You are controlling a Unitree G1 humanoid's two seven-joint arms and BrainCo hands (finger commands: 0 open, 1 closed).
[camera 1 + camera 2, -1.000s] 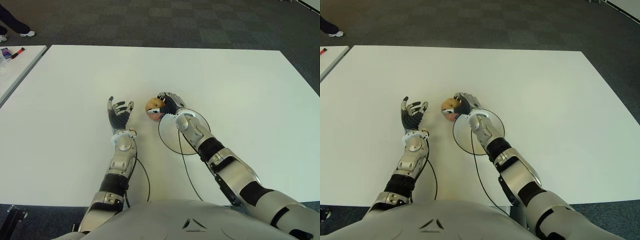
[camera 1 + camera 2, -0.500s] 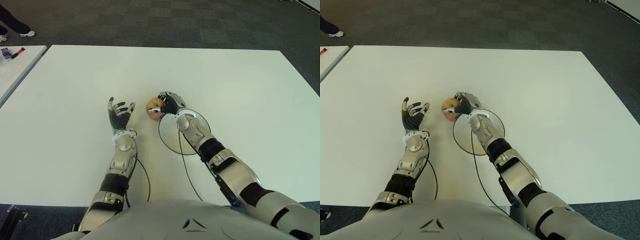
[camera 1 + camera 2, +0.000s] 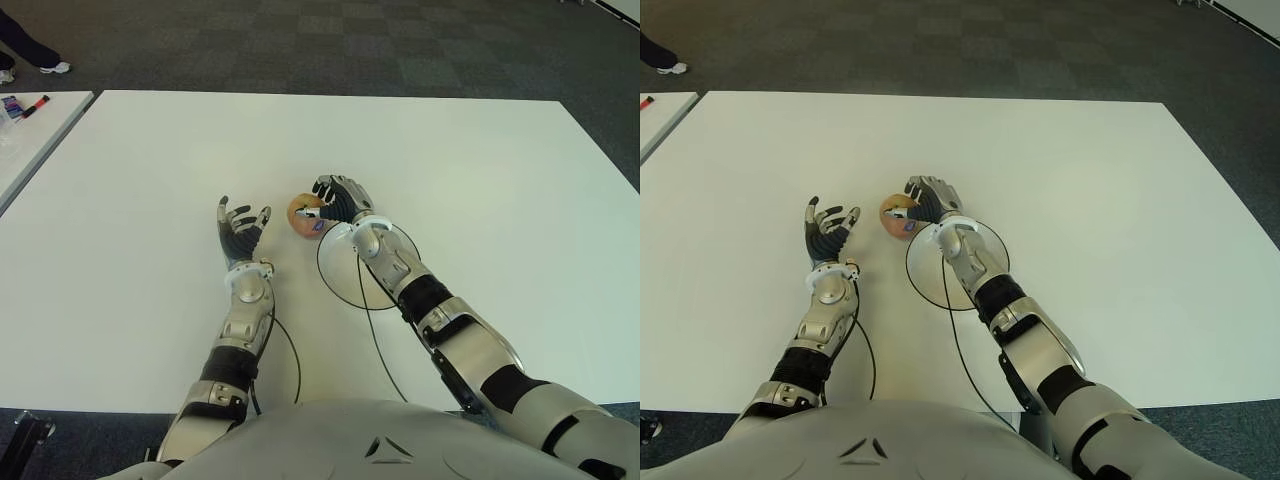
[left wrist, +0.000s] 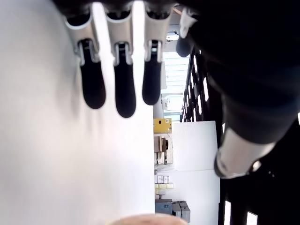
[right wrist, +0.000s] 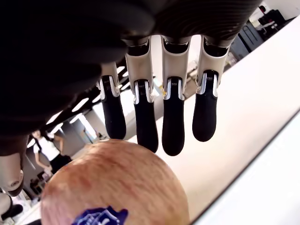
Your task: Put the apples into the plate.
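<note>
One apple (image 3: 305, 216), yellow-red with a blue sticker, lies on the white table just outside the left rim of the plate (image 3: 338, 280), a white disc with a dark edge. My right hand (image 3: 336, 198) is at the apple's right side, its forearm lying across the plate. In the right wrist view its fingers (image 5: 172, 117) stretch straight out over the apple (image 5: 117, 187) without wrapping it. My left hand (image 3: 241, 226) shows to the left of the apple, palm facing the apple, fingers spread and holding nothing.
A second white table (image 3: 30, 135) with a red marker (image 3: 36, 103) stands at the far left, and a person's shoe (image 3: 54, 67) shows on the carpet behind it. Thin black cables (image 3: 292, 352) trail from both wrists toward me.
My right hand has risen slightly. The apple has rolled slightly left and away, turning its blue sticker up. The left hand has barely moved.
</note>
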